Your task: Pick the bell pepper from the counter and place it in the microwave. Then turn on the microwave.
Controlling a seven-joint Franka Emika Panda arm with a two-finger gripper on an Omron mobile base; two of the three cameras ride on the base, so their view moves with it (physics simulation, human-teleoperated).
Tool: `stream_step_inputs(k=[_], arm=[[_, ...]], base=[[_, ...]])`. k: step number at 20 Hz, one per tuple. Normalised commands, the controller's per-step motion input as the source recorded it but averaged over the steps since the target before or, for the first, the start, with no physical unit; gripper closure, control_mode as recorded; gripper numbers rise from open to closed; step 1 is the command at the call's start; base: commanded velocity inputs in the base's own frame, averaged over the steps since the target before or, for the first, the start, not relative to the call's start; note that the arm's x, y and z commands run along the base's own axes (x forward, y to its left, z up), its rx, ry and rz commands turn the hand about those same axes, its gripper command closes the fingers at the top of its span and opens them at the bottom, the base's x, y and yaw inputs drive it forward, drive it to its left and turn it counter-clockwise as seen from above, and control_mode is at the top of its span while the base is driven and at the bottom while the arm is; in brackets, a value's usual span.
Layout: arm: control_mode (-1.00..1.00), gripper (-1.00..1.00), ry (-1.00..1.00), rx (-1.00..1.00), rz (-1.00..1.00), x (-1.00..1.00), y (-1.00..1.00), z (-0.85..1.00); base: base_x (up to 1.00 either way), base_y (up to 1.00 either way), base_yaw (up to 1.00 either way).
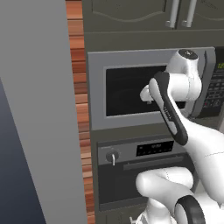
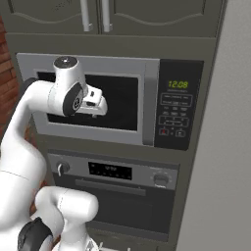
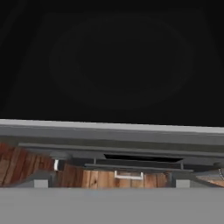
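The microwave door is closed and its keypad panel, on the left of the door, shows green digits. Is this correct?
Not quite. In the right base view the microwave door is closed, but the keypad panel with green digits is on the right of the door, not the left.

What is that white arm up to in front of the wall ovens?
The white robot arm is holding its gripper up against the dark glass door of the microwave, which looks shut. The gripper is open and holds nothing. To the right of the door, the keypad panel shows green digits. Below sits the knobbed oven, untouched. The hand view looks straight at the dark window, so the hand is very near the glass. A brick wall runs along the left side.
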Motion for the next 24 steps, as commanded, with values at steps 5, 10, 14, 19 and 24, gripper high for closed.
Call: stream_step_inputs(k=[5,10,14,19,24], arm=[[-1.00,-1.00,-0.27,0.00,0.06,-0.31,-0.37,0.03],[-1.00,-1.00,-0.28,0.00,0.01,-0.30,-0.28,0.10],[-1.00,-1.00,-0.29,0.00,0.00,-0.34,-0.31,0.16],[-1.00,-1.00,-0.32,0.00,0.00,-0.38,-0.31,0.20],[-1.00,-1.00,-0.31,0.00,0.00,-0.19,-0.31,0.16]], base=[[0.00,0.00,0.00],[0.00,0.00,0.00],[0.00,0.00,0.00],[0.00,0.00,0.00],[0.00,0.00,0.00]])
